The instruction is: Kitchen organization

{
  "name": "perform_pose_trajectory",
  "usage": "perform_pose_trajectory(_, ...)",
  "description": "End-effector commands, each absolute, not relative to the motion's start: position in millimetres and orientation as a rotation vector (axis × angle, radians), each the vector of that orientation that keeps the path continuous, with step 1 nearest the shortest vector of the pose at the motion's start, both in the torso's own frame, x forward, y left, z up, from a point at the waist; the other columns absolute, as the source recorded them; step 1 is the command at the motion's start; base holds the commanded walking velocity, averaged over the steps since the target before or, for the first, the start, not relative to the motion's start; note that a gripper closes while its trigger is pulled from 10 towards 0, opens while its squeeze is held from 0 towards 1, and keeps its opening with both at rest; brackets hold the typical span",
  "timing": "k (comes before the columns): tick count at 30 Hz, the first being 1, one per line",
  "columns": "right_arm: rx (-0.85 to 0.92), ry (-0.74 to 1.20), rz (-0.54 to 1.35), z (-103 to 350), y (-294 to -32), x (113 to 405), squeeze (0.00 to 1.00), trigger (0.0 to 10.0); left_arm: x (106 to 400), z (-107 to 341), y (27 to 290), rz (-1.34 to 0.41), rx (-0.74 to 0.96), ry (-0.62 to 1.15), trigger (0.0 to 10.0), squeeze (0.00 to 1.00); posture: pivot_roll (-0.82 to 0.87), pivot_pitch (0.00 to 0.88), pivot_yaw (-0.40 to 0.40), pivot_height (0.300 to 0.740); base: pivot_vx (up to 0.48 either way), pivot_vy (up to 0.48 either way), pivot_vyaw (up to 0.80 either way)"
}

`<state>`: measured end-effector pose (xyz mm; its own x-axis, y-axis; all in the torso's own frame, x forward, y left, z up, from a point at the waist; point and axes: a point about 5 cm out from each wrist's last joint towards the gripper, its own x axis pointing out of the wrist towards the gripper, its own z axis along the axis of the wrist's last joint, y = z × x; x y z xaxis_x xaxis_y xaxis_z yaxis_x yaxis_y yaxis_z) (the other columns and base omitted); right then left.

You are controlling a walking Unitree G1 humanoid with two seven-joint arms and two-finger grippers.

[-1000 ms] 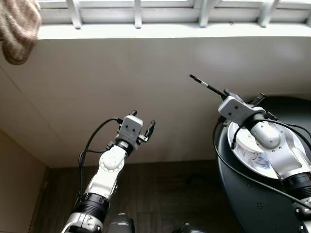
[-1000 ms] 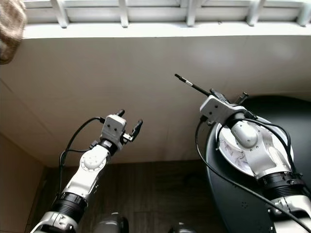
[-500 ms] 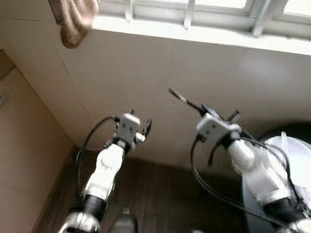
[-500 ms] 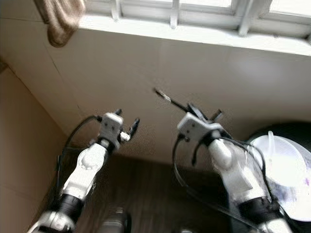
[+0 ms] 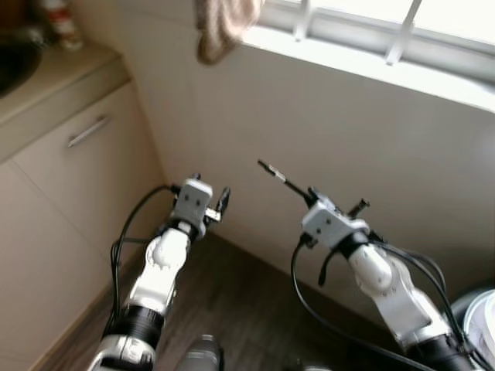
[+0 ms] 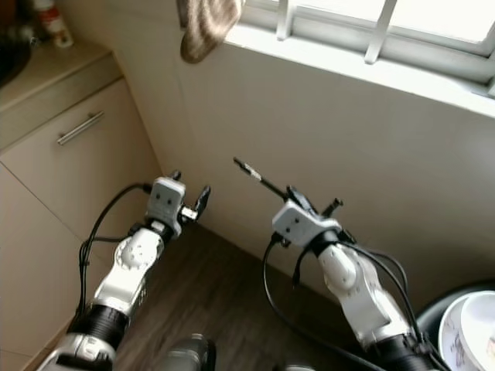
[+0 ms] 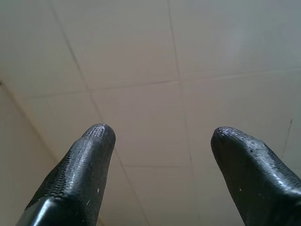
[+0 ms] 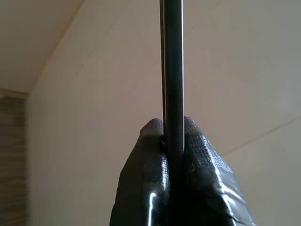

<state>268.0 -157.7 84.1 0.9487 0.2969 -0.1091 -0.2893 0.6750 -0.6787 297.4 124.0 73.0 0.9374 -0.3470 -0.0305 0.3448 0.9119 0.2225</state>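
The right claw (image 8: pixel 173 141) is pinching a thin dark rod (image 5: pixel 282 182), which is pointing toward the tiled wall (image 5: pixel 371 147); the left claw (image 7: pixel 160 155) is hanging spread beside it.

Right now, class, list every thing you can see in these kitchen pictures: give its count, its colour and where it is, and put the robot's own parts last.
Thin black rod: one, black, clamped in the right gripper, pointing up toward the wall.
Brown-beige cloth: one, hanging at the windowsill's left end.
Beige cabinet door: one, with a silver bar handle, at left under the counter.
Red-and-white bottle: one, on the counter, top left.
White bowl-shaped thing: one, on a round black object, lower right.
Left gripper: silver arm, black fingers open, facing the tiled wall.
Right gripper: silver arm, black fingers shut on the rod.
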Motion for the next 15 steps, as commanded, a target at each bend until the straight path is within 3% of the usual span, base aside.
perform_pose_trajectory(1,-0.725,0.017,0.281,82.4,-165.0,269.0,0.00,0.0,297.5,72.4,120.6,-0.371,0.234,-0.005,10.0,0.00,0.05,0.000,-0.050,0.740,0.000,0.000,0.80)
perform_pose_trajectory(4,-0.676,0.054,0.233,76.1,-168.3,268.7,0.00,0.0,297.6,71.6,120.9,-0.370,0.233,0.003,10.0,0.00,0.06,0.000,-0.051,0.740,0.000,0.000,0.80)
perform_pose_trajectory(15,-0.611,0.087,0.162,71.8,-172.7,272.1,0.00,0.0,297.3,69.4,120.8,-0.377,0.241,0.014,10.0,0.00,0.05,0.000,-0.048,0.740,0.000,0.468,0.80)
